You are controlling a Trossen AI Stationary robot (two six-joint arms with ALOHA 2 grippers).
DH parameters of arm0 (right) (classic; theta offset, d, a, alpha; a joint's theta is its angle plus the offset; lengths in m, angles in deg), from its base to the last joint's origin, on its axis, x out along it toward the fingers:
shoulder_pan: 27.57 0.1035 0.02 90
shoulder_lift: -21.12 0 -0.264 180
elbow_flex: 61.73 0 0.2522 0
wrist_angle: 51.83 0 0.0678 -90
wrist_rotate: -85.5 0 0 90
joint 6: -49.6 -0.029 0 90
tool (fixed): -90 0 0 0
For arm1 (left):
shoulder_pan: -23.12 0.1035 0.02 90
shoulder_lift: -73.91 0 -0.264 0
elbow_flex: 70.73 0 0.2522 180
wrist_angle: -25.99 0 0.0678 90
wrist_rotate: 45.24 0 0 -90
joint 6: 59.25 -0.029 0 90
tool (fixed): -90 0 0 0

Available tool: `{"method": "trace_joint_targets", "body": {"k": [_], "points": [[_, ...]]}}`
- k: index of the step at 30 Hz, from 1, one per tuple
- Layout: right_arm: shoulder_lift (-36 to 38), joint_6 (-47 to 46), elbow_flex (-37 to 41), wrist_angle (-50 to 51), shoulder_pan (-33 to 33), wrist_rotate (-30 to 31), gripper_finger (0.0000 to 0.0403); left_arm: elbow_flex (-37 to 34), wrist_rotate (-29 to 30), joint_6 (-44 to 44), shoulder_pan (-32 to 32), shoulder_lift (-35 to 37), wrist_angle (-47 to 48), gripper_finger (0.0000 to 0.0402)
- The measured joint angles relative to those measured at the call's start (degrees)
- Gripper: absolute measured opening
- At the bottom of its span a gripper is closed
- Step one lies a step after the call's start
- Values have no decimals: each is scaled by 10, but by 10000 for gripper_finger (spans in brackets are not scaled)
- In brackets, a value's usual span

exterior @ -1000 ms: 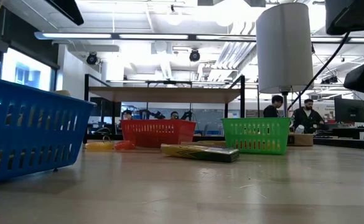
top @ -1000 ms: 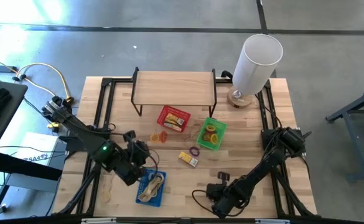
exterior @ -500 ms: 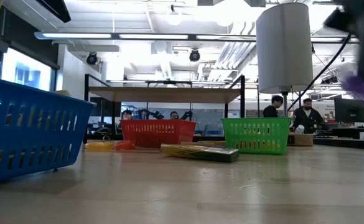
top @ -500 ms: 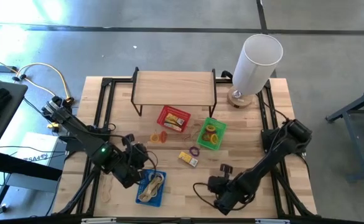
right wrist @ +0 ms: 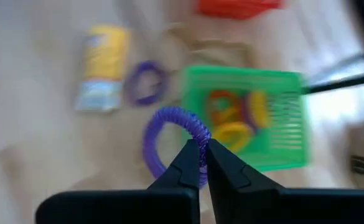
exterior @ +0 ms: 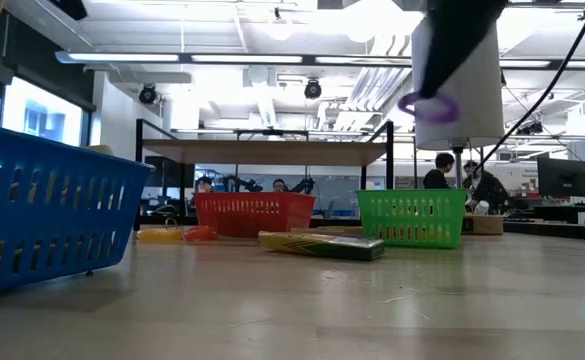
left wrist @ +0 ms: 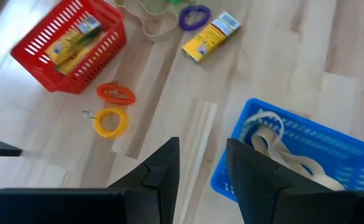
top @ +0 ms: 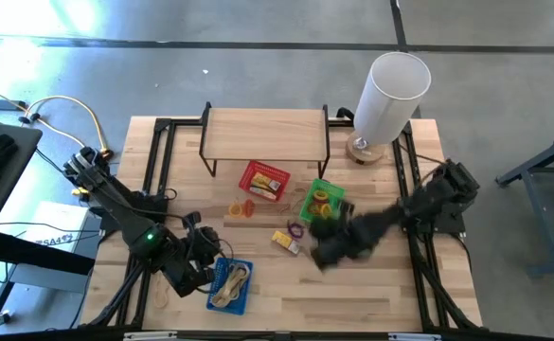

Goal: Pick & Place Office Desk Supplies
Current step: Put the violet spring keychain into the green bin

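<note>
My right gripper (right wrist: 201, 163) is shut on a purple coil loop (right wrist: 169, 146) and hangs in the air (exterior: 429, 92) over the table's middle (top: 322, 248), just near of the green basket (top: 320, 203). That basket holds yellow and orange loops. A second purple loop (top: 296, 229) and a yellow box (top: 287, 242) lie flat on the table. An orange loop (left wrist: 116, 94) and a yellow loop (left wrist: 110, 121) lie by the red basket (top: 263, 181). My left gripper (left wrist: 200, 171) stands open over the blue basket's left edge (top: 212, 275), with nothing between its fingers. My right gripper pinches one spot of the purple loop's coiled ring (right wrist: 198, 138) between its two fingertips. The fingers slant downward from the table's right side. The loop (exterior: 429, 106) hangs at the fingertips, lifted clear of the table.
The blue basket (left wrist: 294, 155) at the near left holds pale bands. A wooden shelf (top: 265, 133) stands at the far middle. A tall white cylinder (top: 390, 95) stands at the far right. The red basket (left wrist: 70, 43) holds a yellow box.
My right gripper, still shut on the purple loop, has risen from near the table's front edge. It has swung toward the far edge, toward the green basket, carrying the loop high above the table. My left gripper has drifted slightly toward the near edge.
</note>
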Motion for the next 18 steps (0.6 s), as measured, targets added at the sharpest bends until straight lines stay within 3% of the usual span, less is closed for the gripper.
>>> {"method": "trace_joint_targets", "body": {"k": [8, 18], "points": [[10, 30, 6, -5, -118, -23, 4, 0, -8, -6, -24, 0, 0, 124], [7, -7, 109, -99, -163, -63, 4, 0, -35, 1, -39, 0, 1, 124]]}}
